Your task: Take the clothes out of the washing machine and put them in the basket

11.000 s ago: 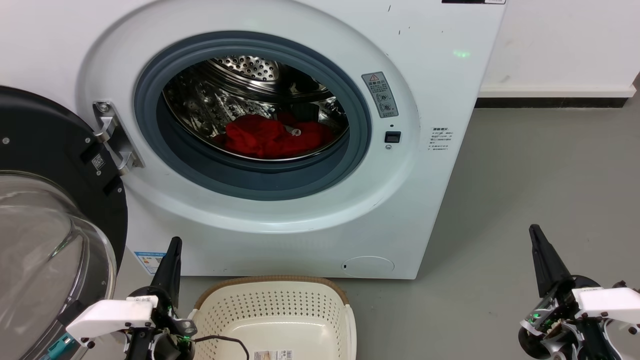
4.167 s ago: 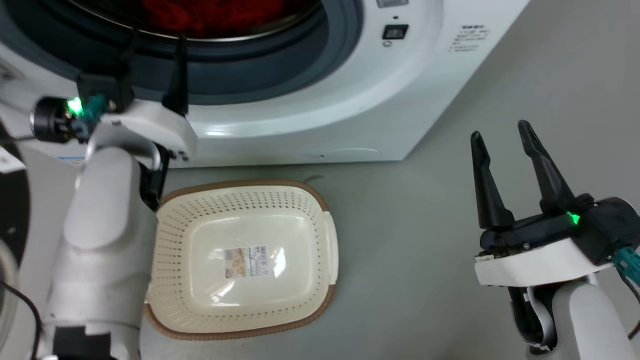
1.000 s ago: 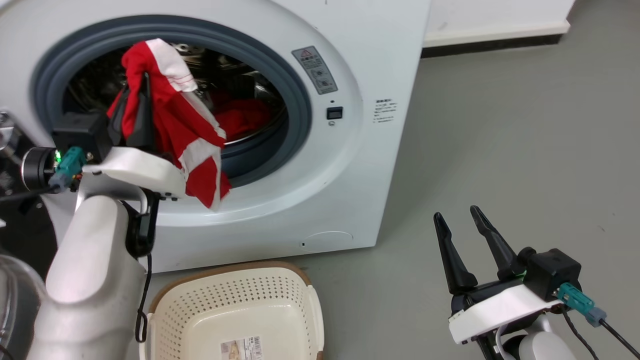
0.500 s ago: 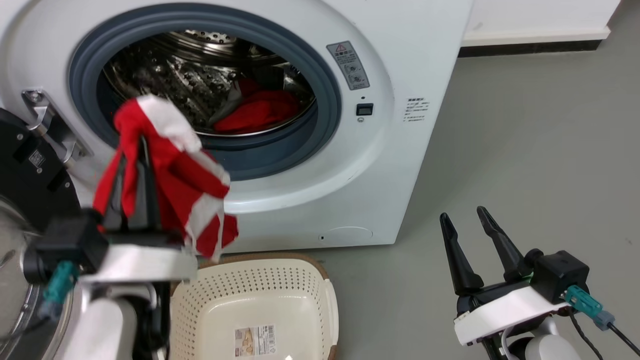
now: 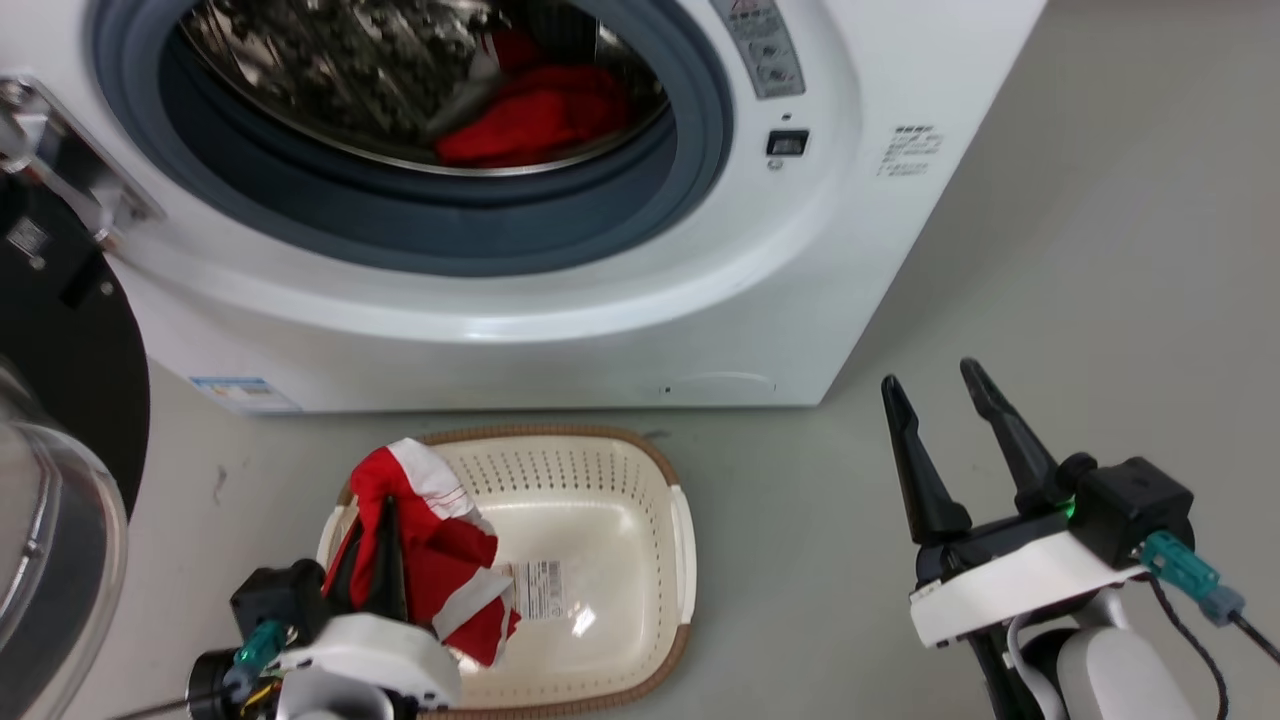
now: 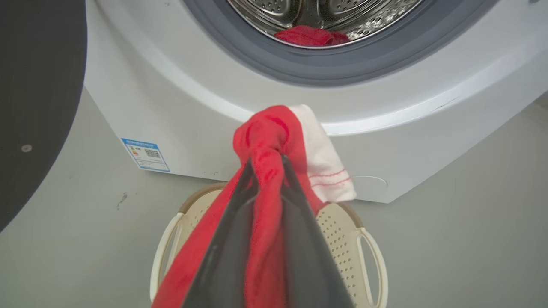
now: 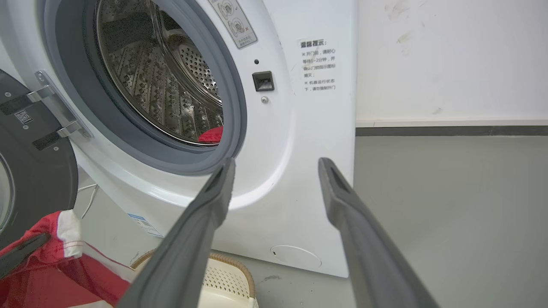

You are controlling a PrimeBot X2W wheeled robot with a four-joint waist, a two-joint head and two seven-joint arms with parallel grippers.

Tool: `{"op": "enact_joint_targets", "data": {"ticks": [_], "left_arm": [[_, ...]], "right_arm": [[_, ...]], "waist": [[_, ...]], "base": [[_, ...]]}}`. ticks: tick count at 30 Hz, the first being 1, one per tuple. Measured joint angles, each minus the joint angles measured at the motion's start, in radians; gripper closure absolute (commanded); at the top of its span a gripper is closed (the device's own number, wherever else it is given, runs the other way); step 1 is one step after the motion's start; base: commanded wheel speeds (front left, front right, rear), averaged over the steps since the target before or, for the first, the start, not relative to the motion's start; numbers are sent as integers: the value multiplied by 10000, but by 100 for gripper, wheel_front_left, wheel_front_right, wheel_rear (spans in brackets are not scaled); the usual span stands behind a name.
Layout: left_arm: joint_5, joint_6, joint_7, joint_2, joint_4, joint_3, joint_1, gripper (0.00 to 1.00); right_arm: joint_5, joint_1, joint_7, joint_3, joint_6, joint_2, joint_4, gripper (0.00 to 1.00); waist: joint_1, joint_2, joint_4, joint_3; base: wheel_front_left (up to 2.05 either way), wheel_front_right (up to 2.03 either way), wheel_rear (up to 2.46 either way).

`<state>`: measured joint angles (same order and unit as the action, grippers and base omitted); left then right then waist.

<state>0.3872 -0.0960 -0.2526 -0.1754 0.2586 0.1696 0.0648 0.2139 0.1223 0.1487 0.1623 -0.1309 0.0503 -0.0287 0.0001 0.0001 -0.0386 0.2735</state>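
My left gripper [image 5: 375, 530] is shut on a red garment with white stripes [image 5: 430, 545], held over the left end of the cream basket [image 5: 640, 470]. In the left wrist view the garment [image 6: 274, 141] bunches over my dark fingertips [image 6: 252, 171], with the basket [image 6: 368, 239] below. More red clothes [image 5: 535, 115] lie in the steel drum of the washing machine [image 5: 620, 310], whose porthole is open. The drum's red clothes [image 6: 310, 36] also show at the top of the left wrist view. My right gripper [image 5: 930, 385] stands open and holds nothing, over the floor to the right of the basket.
The washer's black-framed glass door [image 5: 50, 480] hangs open at the left, close to my left arm. Grey floor [image 5: 1100, 250] spreads to the right of the machine. A white wall with a dark skirting [image 7: 449, 130] stands behind.
My left gripper has come down from in front of the porthole with the red garment, which now hangs over the basket. The head camera has tilted down. The right gripper has opened.
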Motion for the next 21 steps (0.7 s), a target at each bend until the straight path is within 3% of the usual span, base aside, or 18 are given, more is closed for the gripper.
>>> {"op": "enact_joint_targets", "data": {"ticks": [9,16,21], "left_arm": [[-343,1003,-90,240,3492,-244,2480,100],[-454,1260,-102,639,6631,-387,4524,100],[-418,1283,-104,788,8073,-514,5554,100]], "right_arm": [[-418,647,-265,-86,0,0,579,0],[-725,1150,-412,-194,0,-2,917,0],[-819,1505,-430,-69,0,-2,1049,0]], "waist": [[1,0,141,1812],[2,0,220,3340],[2,0,267,4349]], "base": [[0,0,0],[0,0,0],[0,0,0]]}}
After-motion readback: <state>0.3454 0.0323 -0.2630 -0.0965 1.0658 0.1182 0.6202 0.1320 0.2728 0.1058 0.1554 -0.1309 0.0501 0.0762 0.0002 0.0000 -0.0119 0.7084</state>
